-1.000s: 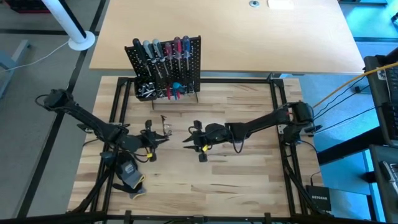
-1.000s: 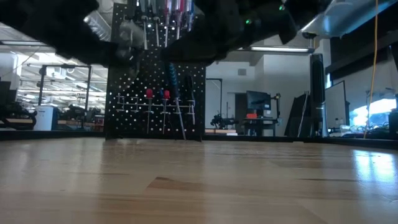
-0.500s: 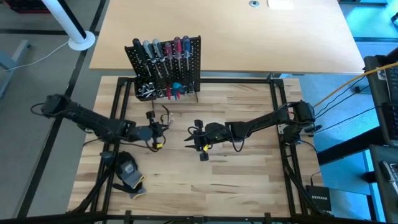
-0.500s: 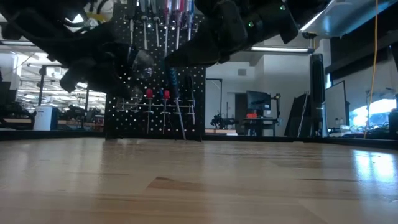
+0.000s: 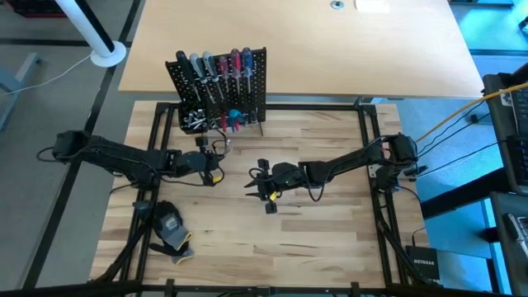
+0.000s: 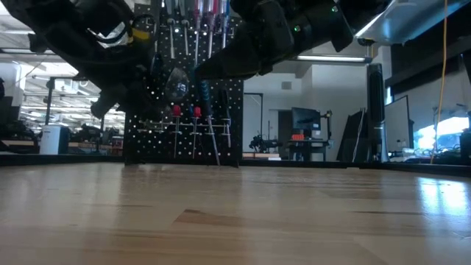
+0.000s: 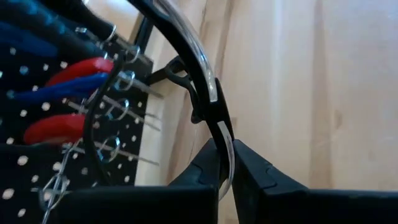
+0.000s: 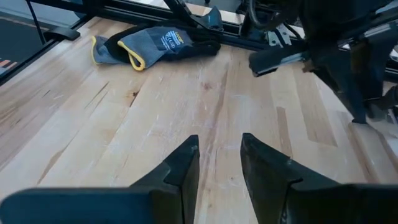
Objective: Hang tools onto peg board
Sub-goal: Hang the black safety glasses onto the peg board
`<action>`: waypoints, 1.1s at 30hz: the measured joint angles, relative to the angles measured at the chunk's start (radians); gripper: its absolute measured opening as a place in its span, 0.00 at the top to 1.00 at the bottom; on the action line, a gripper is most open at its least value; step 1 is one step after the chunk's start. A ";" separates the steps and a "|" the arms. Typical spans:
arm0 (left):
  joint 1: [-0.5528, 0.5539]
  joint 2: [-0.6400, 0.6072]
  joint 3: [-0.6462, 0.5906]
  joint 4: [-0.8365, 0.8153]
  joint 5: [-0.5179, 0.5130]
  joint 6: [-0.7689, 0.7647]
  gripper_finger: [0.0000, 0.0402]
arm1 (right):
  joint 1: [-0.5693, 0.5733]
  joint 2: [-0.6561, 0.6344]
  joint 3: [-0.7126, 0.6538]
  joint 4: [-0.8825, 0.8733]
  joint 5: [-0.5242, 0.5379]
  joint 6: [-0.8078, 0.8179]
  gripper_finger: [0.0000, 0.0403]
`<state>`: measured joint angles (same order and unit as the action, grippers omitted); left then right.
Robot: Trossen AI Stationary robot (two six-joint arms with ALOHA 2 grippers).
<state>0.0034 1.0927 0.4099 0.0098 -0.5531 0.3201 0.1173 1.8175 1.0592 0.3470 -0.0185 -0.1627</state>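
Note:
The peg board stands upright at the table's far edge, with screwdrivers hung along its top and red and blue handles lower down; its black bin holds silver bits. My left gripper is just in front of it, shut on a pair of clear glasses with a black frame. At mid-table my right gripper hovers open with nothing between its fingers. My left gripper pinches the clear curved rim of the glasses between its two fingers. The fingers slant slightly downward, from the table's left toward the peg board. The glasses stand out beyond the fingertips, lifted clear of the table, with the black frame part nearest the board.
A grey-black glove with yellow trim lies near the front left, also in the right wrist view. A black metal frame borders the wooden tabletop. A pale second table stands behind the peg board.
My left gripper has swung toward the table's far edge and the peg board, rolling as it went. It stayed shut on the glasses, which now hang close in front of the board's lower tools.

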 joint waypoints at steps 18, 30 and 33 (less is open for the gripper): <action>0.103 0.000 -0.019 -0.074 0.033 -0.058 0.99 | 0.000 0.000 0.000 -0.001 0.000 0.000 0.71; 0.145 0.000 -0.057 0.028 0.103 -0.095 0.99 | 0.000 0.001 0.000 -0.002 0.000 0.000 0.71; 0.174 0.000 -0.068 0.048 0.134 -0.112 0.99 | 0.000 0.001 0.000 -0.002 0.000 0.001 0.71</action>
<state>0.1771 1.0931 0.3419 0.0580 -0.4194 0.2080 0.1173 1.8183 1.0588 0.3450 -0.0189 -0.1619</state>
